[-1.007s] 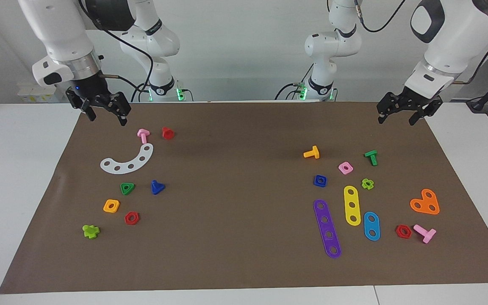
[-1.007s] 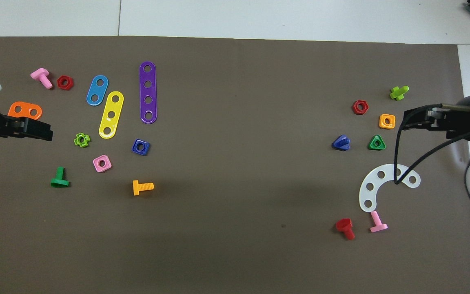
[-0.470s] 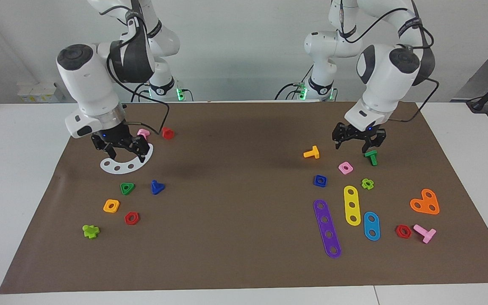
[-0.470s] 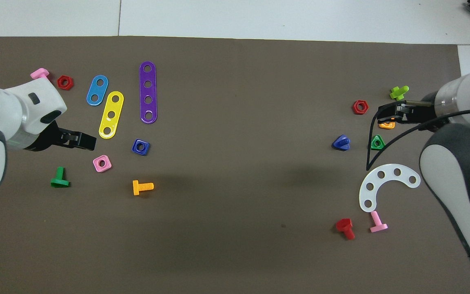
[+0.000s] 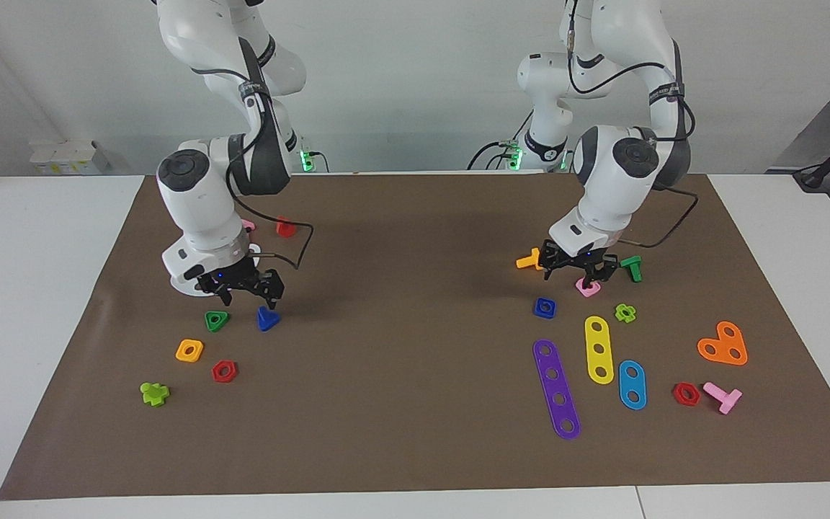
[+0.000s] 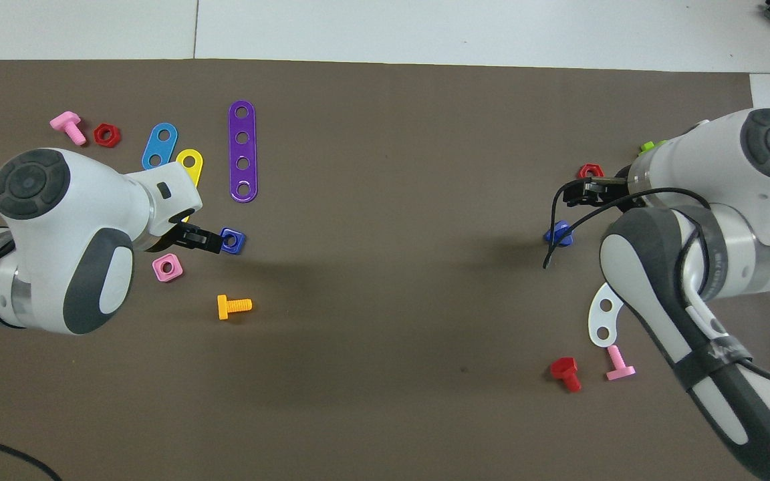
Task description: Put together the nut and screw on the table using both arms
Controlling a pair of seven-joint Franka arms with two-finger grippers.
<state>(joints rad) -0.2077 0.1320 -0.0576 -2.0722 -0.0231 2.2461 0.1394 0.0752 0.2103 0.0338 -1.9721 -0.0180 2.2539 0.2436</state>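
right gripper (image 5: pixel 243 290) fingers spread, over dark-blue triangular-headed plastic screw (image 5: pixel 267 318) on matte brown mat (image 5: pixel 400 404) | left gripper (image 5: pixel 578 270) spread, above pink square nut (image 5: pixel 588 288), beside small blue square plastic nut (image 5: pixel 545 308)

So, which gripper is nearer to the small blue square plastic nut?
Left. The left gripper hangs just above the small blue square plastic nut; the right gripper is at the other end, by the dark-blue triangular-head screw.
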